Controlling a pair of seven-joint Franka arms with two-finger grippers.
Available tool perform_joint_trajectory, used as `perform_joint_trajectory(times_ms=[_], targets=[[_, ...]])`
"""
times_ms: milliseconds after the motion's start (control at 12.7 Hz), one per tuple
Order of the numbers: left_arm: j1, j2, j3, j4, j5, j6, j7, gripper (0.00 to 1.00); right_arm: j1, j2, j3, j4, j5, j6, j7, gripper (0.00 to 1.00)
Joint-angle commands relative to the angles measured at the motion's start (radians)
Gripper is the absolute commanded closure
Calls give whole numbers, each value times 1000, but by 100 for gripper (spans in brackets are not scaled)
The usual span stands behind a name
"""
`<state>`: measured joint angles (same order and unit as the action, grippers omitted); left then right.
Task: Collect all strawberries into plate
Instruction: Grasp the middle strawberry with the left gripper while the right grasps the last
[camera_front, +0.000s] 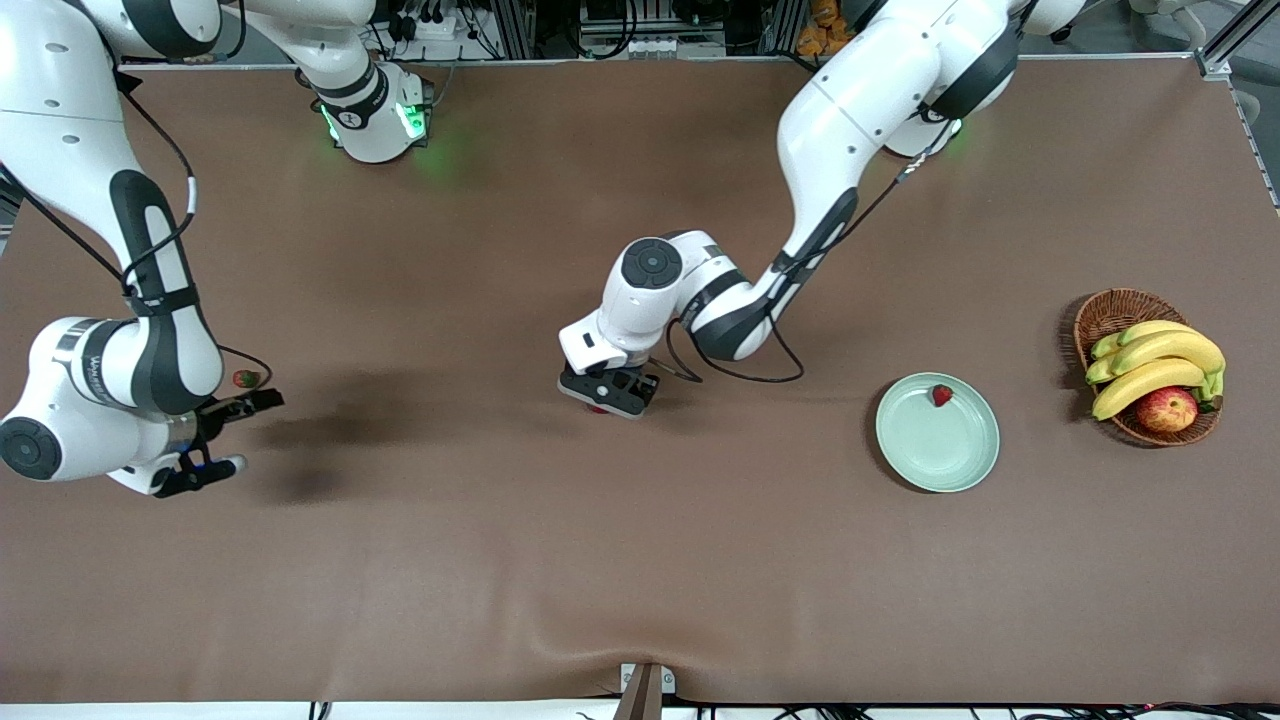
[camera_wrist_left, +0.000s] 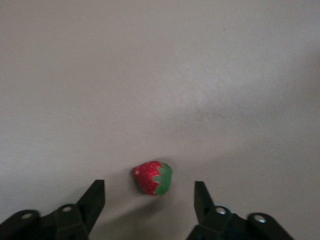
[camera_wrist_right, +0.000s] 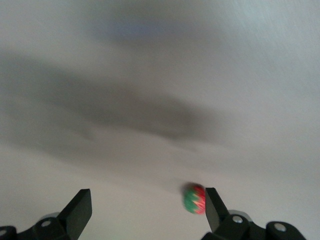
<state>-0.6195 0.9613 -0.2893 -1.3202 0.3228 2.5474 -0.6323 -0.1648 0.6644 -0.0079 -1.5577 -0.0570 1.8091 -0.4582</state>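
Note:
One strawberry (camera_front: 941, 395) lies in the pale green plate (camera_front: 930, 455), near its rim. My left gripper (camera_front: 605, 400) is low over the middle of the table, open, with a second strawberry (camera_wrist_left: 152, 177) on the cloth between its fingers (camera_wrist_left: 95, 200); in the front view only a bit of red (camera_front: 598, 408) shows under the hand. My right gripper (camera_front: 248, 432) is open, low at the right arm's end of the table. The third strawberry (camera_front: 245, 379) lies on the cloth right beside one finger (camera_wrist_right: 212, 202); it also shows in the right wrist view (camera_wrist_right: 195, 198).
A brown wicker basket (camera_front: 1110, 305) with bananas (camera_front: 1150, 365) and a red-yellow apple (camera_front: 1166, 408) stands beside the plate, toward the left arm's end of the table. A brown cloth (camera_front: 640, 560) covers the table.

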Motion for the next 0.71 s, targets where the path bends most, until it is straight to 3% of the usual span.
perform_joint_trajectory(times_ms=[0,235,628], targets=[[-69,25,76,41,-5,14,-15,32,-16,-11,-6,-50,-72,10,-30,0],[-77,48,90,42,-4,60,-4,38,-18,1,-6,-64,-161,12,-30,0],[-98,68,128,42,-4,111,-1,38,-42,18,-6,-113,-173,58,-30,0]])
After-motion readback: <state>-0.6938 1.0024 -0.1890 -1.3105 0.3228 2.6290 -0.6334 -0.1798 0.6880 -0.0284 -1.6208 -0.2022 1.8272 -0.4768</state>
